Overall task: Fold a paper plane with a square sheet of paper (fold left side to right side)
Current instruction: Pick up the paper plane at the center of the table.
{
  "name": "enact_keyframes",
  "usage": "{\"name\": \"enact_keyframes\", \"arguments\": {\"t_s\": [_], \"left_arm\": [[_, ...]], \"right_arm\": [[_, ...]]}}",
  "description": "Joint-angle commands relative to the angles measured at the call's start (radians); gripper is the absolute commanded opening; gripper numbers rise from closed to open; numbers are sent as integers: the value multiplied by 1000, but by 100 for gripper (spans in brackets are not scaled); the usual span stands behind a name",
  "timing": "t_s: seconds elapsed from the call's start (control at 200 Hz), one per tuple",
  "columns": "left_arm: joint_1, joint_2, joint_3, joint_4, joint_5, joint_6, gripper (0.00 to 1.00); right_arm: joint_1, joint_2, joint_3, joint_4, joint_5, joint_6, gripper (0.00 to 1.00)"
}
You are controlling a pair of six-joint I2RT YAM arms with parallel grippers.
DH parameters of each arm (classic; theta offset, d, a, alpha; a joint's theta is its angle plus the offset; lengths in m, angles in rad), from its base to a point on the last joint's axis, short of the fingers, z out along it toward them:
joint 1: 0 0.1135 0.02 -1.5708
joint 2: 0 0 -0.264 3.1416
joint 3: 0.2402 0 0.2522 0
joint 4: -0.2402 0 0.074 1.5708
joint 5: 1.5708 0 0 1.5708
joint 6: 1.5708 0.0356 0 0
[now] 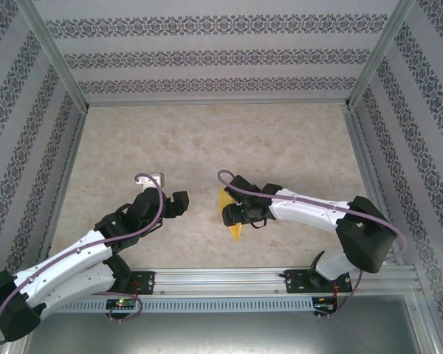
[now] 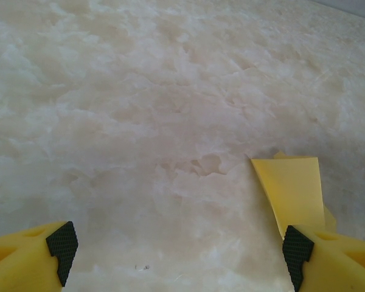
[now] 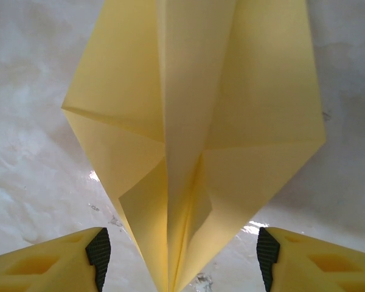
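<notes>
The yellow paper (image 1: pixel 236 230) lies on the marble table, folded into a narrow pointed paper plane with a centre crease. Its tip points toward the near edge. My right gripper (image 1: pixel 232 215) hovers over it and hides its middle. In the right wrist view the paper plane (image 3: pixel 243 109) spreads wide and tapers to a point between the fingers; my right gripper (image 3: pixel 182 255) is open, its pads clear of the paper on both sides. My left gripper (image 1: pixel 179 203) stands open just left of the plane. In the left wrist view the left gripper (image 2: pixel 176 249) holds nothing, and the plane's edge (image 2: pixel 292 188) lies by its right fingertip (image 2: pixel 297 249).
Patterned walls with aluminium posts (image 1: pixel 68 133) enclose the table on the left, back and right. A metal rail (image 1: pixel 229 280) carrying the arm bases runs along the near edge. Bare marble (image 1: pixel 207 140) stretches behind both grippers.
</notes>
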Motion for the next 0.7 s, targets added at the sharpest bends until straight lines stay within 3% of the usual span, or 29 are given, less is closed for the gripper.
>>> {"name": "enact_keyframes", "arguments": {"t_s": [0.0,0.125,0.699], "left_arm": [[8,0,6,26,-16,13,90],[8,0,5,23,-16,15,90],[9,1,1,23,-11,10,90]], "right_arm": [[19,31,28,21,-14,9,63],[33,60,40,29,-20,4,63],[38,109,54,-15,42,1,36]]}}
